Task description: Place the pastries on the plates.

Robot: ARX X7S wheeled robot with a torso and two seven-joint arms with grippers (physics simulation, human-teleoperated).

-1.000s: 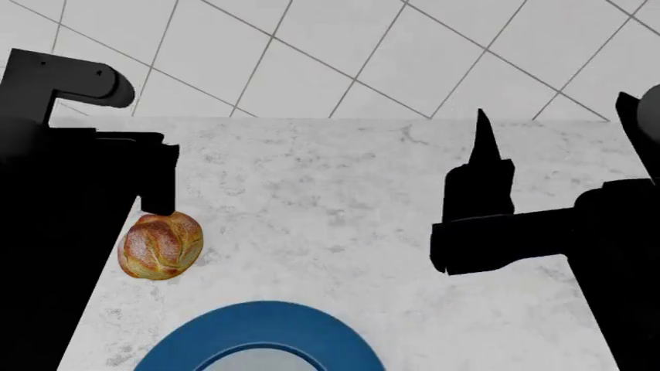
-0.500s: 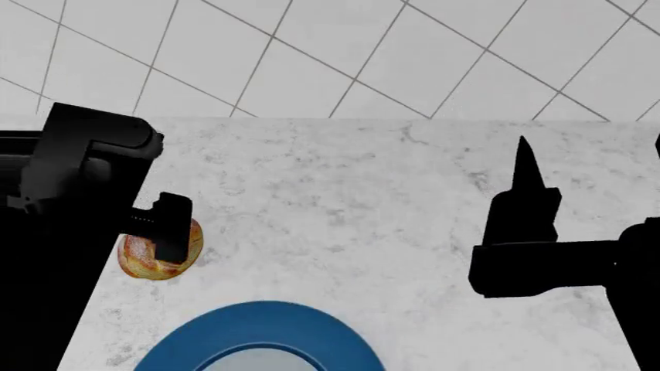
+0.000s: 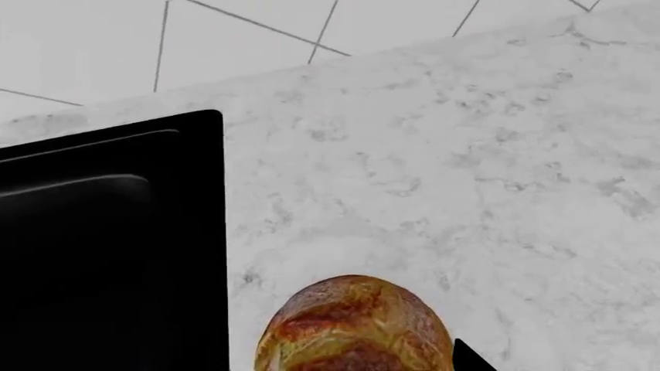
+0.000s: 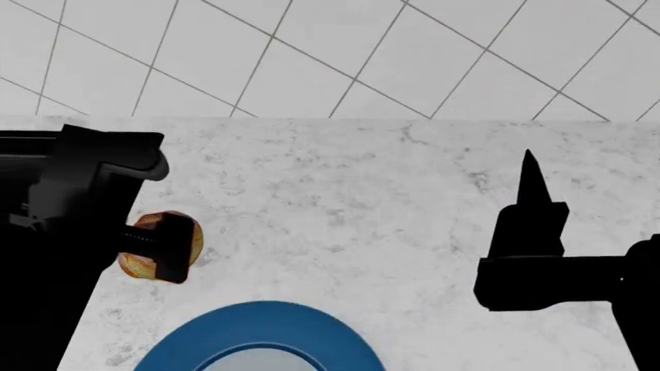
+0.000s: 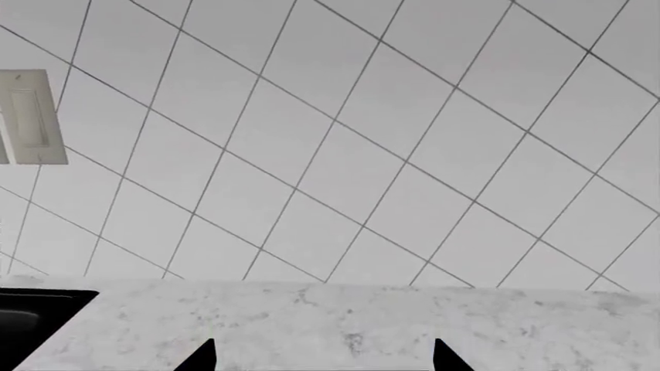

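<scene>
Head view: left gripper point(image 4: 160, 246) has dropped over bread roll point(image 4: 154, 251) at counter's 9 o'clock, finger spread unclear. Right gripper point(image 5: 321, 357) wide, idle. Blue-rimmed plate point(image 4: 263, 328) at 6 o'clock; grasp looks imminent.

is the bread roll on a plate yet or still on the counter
Still on the counter: the bread roll lies on the marble counter, apart from the blue-rimmed plate, with the left end effector over it.

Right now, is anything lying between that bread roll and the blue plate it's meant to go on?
Nothing visible does. In the head view only bare marble counter separates the bread roll from the blue-rimmed plate. The left gripper is already over the roll.
</scene>
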